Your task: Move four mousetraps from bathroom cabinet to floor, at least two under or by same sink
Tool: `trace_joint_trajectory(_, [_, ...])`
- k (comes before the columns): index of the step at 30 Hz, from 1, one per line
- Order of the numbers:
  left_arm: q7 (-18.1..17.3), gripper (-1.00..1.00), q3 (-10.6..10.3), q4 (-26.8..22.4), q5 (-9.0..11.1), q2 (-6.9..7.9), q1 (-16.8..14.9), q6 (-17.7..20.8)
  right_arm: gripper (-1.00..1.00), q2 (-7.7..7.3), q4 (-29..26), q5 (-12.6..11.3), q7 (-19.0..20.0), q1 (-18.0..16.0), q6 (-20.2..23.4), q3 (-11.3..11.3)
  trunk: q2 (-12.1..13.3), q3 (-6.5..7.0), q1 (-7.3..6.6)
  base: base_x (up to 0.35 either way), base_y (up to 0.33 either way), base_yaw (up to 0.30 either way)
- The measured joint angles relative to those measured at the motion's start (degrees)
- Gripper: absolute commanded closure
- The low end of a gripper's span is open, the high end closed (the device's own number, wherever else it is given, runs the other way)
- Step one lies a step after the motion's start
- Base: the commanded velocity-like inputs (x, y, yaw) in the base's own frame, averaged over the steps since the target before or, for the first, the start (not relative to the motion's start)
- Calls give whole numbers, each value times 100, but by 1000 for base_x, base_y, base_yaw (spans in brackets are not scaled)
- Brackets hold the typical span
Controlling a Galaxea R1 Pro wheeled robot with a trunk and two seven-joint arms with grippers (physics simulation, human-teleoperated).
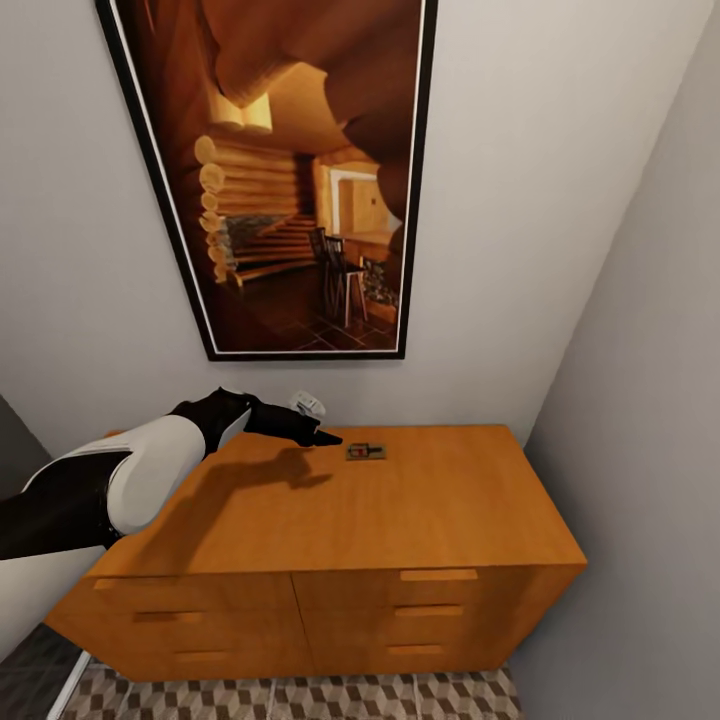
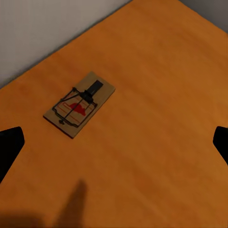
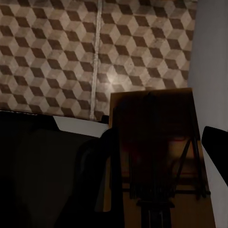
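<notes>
One mousetrap point(image 2: 80, 104) lies flat on the cabinet point(image 1: 420, 520) top near the wall, just ahead of the left gripper point(image 1: 325, 438), jaws spread open and empty. Its long axis runs diagonally across the jaws. The right gripper point(image 3: 156, 175) grips another mousetrap point(image 3: 156, 152) above the bathroom floor point(image 3: 57, 52).

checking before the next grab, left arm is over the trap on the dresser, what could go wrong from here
1. The mousetrap lies flat on the cabinet top, so the open left gripper may scrape the wood or push the trap away rather than pinch it.
2. The trap sits near the back wall, leaving little room for the arm beyond it.
3. The right gripper appears to hold another trap above the tiled floor; jolts could drop it.
</notes>
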Motion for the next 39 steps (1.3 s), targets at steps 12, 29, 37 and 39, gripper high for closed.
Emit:
trace_joint_trajectory(12, [0, -100, 0, 0, 0, 0, 21, 0, 100, 0, 2, 1, -5, 4, 0, 0, 0, -113, 0, 0, 0, 0])
trace_joint_trajectory(29, [0, -100, 0, 0, 0, 0, 57, 0, 100, -6, 2, 1, -4, 8, -4, 2, -1, -273, 0, 0, 0, 0])
trace_joint_trajectory(37, [0, -100, -1, 0, 0, 0, 104, 0, 100, -4, 4, 1, -5, 8, -3, 3, -1, -349, 0, 0, 0, 0])
trace_joint_trajectory(39, [0, -100, -1, 0, 0, 0, 110, 0, 100, -2, 6, 0, -1, 8, -4, 3, -1, -368, 0, 0, 0, 0])
